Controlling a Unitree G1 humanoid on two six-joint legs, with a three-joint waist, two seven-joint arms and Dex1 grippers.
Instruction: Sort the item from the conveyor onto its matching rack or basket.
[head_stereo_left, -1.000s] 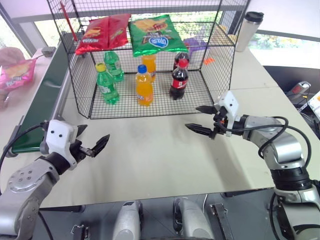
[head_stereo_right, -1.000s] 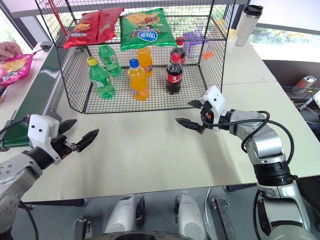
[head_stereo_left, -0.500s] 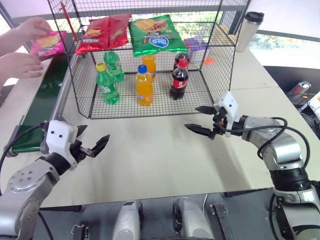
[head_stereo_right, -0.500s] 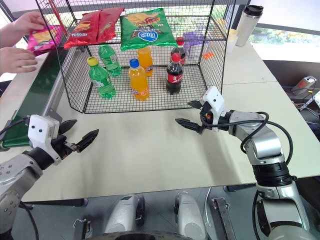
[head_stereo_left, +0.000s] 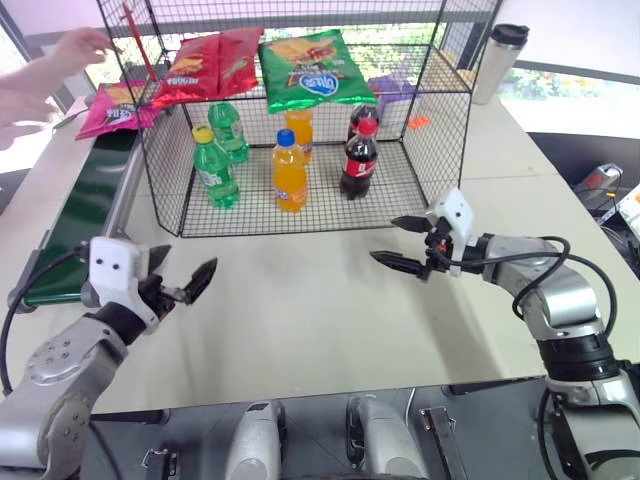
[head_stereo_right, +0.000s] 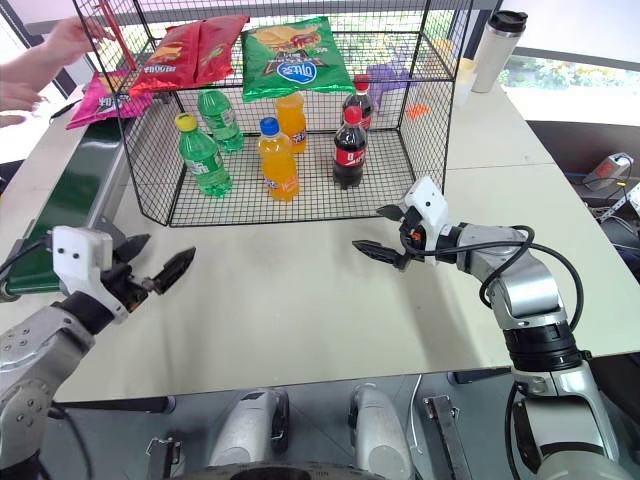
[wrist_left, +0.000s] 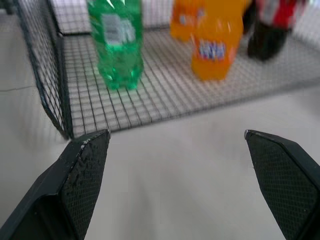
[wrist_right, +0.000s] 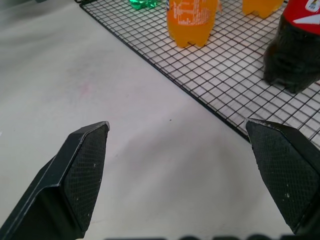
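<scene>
pink chip bag on the conveyor's far end, both pincers wide open and empty

the magenta-pink chip bag (head_stereo_left: 112, 108) lies on the far end of the dark green conveyor (head_stereo_left: 82, 212) at about 10 o'clock, just outside the left wall of the black wire cage (head_stereo_left: 160, 150); a person's hand (head_stereo_left: 78, 45) hovers just past it. the left pincer (head_stereo_left: 180, 284) hangs at 8 o'clock over the tabletop (head_stereo_left: 300, 300) near the belt's grey frame edge, jaws spread, holding nothing. the right pincer (head_stereo_left: 410, 243) sits at 3 o'clock, just short of the cage's front right corner, jaws spread and empty. between the two pincers, from the cage's front edge to the near tabletop edge, the surface is bare. red chip bags (head_stereo_left: 205, 65) and a green chip bag (head_stereo_left: 312, 70) cover the upper grid shelf.
</scene>
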